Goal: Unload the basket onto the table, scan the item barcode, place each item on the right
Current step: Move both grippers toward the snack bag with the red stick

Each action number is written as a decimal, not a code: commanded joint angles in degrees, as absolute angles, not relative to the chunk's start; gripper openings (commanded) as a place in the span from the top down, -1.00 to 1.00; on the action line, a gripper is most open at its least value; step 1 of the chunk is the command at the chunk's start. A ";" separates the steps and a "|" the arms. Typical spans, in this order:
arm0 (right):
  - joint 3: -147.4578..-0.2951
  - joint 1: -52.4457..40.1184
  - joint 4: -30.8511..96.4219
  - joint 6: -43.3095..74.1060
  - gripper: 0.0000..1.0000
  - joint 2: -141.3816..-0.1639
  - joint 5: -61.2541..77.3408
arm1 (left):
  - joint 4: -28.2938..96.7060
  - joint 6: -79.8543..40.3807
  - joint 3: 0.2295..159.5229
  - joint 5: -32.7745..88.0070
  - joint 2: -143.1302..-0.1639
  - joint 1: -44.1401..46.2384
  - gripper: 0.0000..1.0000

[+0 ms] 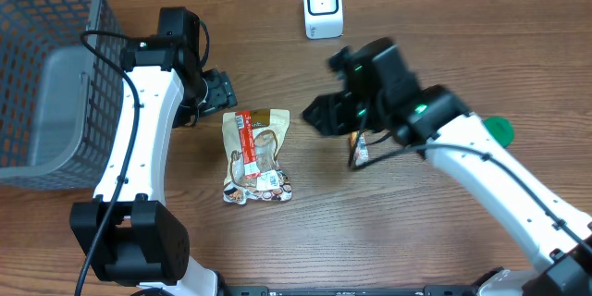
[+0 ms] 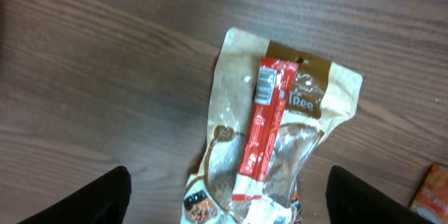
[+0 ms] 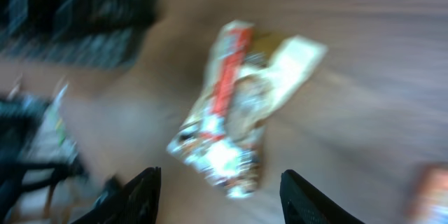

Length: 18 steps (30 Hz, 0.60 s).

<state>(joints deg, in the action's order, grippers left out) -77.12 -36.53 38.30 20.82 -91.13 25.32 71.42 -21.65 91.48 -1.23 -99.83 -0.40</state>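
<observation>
Pouch (image 1: 257, 162) lies flat on table (image 1: 416, 240), mid-scene, with red stick (image 2: 262, 133) lengthwise on top, touching it. Pale printed patch at one end of stick may be the barcode; too small to be sure. Small packet (image 1: 359, 151) sits right of pouch under the right arm, apart from it. Right gripper (image 3: 220, 189) is just right of pouch; its view is badly blurred, but jaws read as apart with nothing between them. Left gripper (image 2: 227, 182) hangs by pouch's far left corner, jaws wide, empty. Scanner (image 1: 323, 6) stands far, right of centre, well apart from every item. Judgement: this is the pick step, nothing lifted yet. To do it well, take one item only and grip an edge, fingers off the printed patch. Stick looks loose on pouch and could slide off. Then turn the code side toward the scanner face and hold steady.
</observation>
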 commanded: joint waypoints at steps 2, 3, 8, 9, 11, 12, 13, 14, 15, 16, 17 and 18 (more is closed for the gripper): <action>-77.21 -42.63 37.23 23.42 -0.10 -93.67 27.05 | 69.73 -20.34 91.11 -1.85 -100.03 -3.51 -0.70; -77.21 -43.66 37.06 24.03 -0.11 -94.30 26.22 | 69.58 -20.36 91.11 -1.80 -100.03 -4.60 -0.72; -77.21 -47.31 30.96 24.73 -0.08 -98.83 25.54 | 69.45 -20.60 91.11 -0.51 -100.03 -9.34 -0.75; -77.21 -47.86 29.12 25.32 -0.05 -99.92 25.54 | 69.47 -20.62 91.11 0.30 -100.03 -9.96 -0.75; -77.21 -49.15 25.28 25.30 -0.04 -102.63 25.47 | 69.58 -20.56 91.11 2.02 -100.03 -10.63 -0.75; -77.21 -49.56 23.99 25.30 -0.04 -103.81 25.23 | 69.63 -20.56 91.11 2.28 -100.03 -10.70 -0.75; -77.21 -49.91 22.70 25.30 -0.03 -105.12 24.86 | 69.73 -20.53 91.11 2.44 -100.03 -10.70 -0.76; -77.21 -50.11 21.56 25.30 -0.02 -106.30 24.64 | 69.89 -20.29 91.11 2.44 -100.03 -10.66 -0.76; -77.21 -50.13 21.02 25.30 -0.02 -106.96 24.29 | 70.08 -19.90 91.09 2.44 -100.03 -10.37 -0.76; -77.21 -50.13 20.62 25.30 -0.02 -107.61 23.70 | 70.28 -19.64 91.09 2.46 -100.03 -10.02 -0.77; -77.21 -50.13 20.38 25.28 -0.01 -108.01 22.96 | 70.43 -19.64 91.07 2.37 -100.03 -9.63 -0.77; -77.21 -50.13 20.14 25.30 -0.02 -108.27 22.46 | 70.41 -19.44 91.00 2.42 -100.03 -9.32 -0.77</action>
